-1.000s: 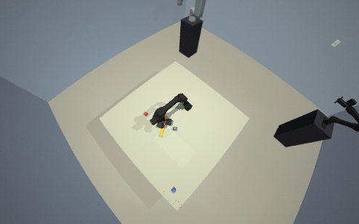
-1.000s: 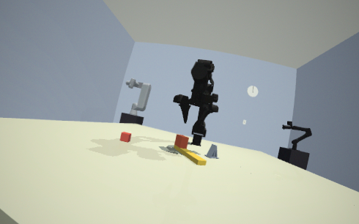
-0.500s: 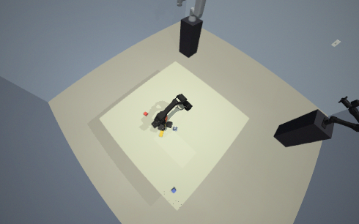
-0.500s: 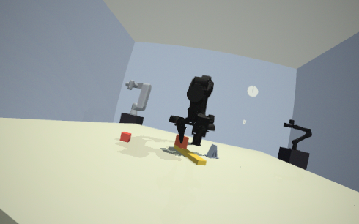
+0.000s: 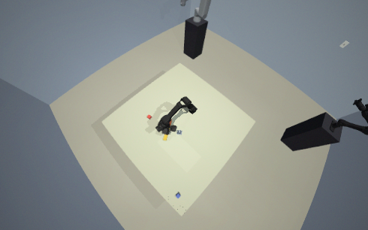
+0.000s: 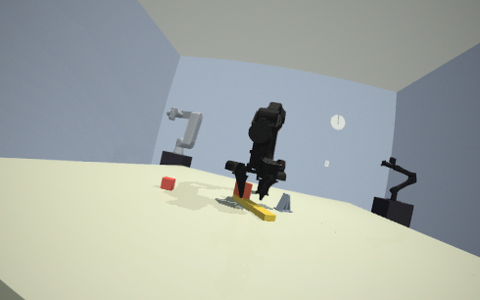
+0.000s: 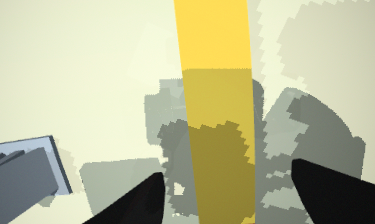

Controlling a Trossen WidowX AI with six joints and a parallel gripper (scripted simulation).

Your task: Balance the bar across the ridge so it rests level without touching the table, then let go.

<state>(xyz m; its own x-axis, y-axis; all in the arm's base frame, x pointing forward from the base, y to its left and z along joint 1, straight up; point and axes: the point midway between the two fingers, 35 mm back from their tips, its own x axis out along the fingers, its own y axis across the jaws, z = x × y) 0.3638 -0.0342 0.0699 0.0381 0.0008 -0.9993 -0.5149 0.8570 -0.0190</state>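
The yellow bar [image 5: 165,137] [image 6: 258,210] [image 7: 215,35] lies flat on the table. A red block [image 5: 170,122] [image 6: 244,190] is at its far end in the exterior view. The grey-blue ridge [image 5: 179,132] [image 6: 284,203] [image 7: 25,175] stands beside the bar, apart from it, to the right in the exterior view and at the lower left in the wrist view. My gripper [image 6: 252,197] [image 7: 227,174] is open and points down over the bar. In the wrist view its fingers are at either side of the bar, with nothing held; their exact height is hard to tell.
A red cube [image 5: 149,116] [image 6: 168,183] is on the table to the left. A blue object [image 5: 178,195] is near the table's front corner in the top view. Two other arms stand on dark pedestals [image 5: 194,39] [image 5: 310,131] off the table.
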